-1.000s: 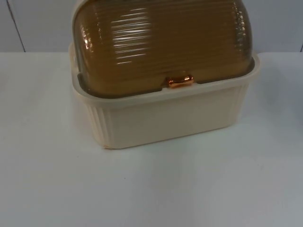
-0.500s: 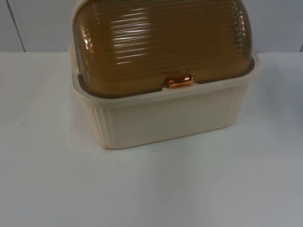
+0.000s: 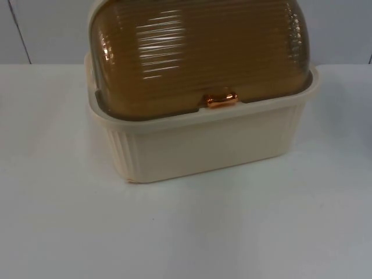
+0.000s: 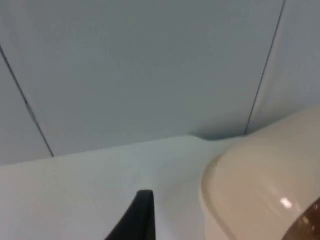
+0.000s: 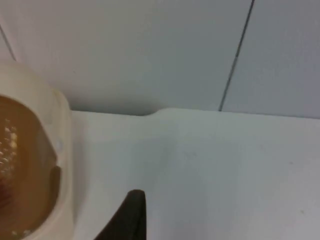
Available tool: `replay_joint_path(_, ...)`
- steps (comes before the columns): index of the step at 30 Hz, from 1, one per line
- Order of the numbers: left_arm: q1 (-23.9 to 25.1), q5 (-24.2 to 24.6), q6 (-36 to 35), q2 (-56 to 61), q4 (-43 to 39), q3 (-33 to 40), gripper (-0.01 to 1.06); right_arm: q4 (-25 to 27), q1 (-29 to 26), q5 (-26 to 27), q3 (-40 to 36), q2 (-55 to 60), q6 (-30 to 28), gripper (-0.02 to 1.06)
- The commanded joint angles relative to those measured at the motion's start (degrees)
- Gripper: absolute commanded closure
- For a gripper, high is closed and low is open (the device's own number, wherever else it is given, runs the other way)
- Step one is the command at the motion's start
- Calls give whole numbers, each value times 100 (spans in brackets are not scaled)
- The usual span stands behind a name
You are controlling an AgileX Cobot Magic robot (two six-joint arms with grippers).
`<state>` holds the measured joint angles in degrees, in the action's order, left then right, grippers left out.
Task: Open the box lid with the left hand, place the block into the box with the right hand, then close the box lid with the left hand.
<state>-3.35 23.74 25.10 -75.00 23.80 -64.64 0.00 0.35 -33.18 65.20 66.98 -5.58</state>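
A cream ribbed box [image 3: 203, 145] stood on the white desk [image 3: 186, 232] against the grey partition wall [image 3: 46, 29], its amber ribbed lid [image 3: 197, 52] down and a copper-coloured latch [image 3: 221, 100] at the front rim; the left hand [image 4: 140, 215] hovered over the desk just beside the box's cream wall [image 4: 260, 185], one black fingertip in sight, so whether it was apart or together could not be told; the right hand [image 5: 131, 215] hung near the box's other end [image 5: 60, 150], its state equally unclear.
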Motion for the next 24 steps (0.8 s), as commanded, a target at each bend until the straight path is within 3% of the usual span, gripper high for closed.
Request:
replay_joint_path(1,12,125,12,18,-139,41,1,-173,24,119,-145,71,25,0)
replay_joint_path(8,12,387,-57,370,-467,41,1,-237,24,686,-648,23,192,0)
replay_joint_path(11,12,633,-489,1067,-738,41,1,-247,24,466,-675,-313,192,0)
replay_joint_path(15,12,803,-504,1907,-900,41,1,-247,24,176,-675,-1039,344,0)
replay_joint_path(20,12,1484,-614,3079,-974,41,1,-236,24,-50,-675,-2232,558,0)
replay_joint_path(24,12,1648,-614,3756,-974,41,1,-165,24,-267,-675,-3035,558,0)
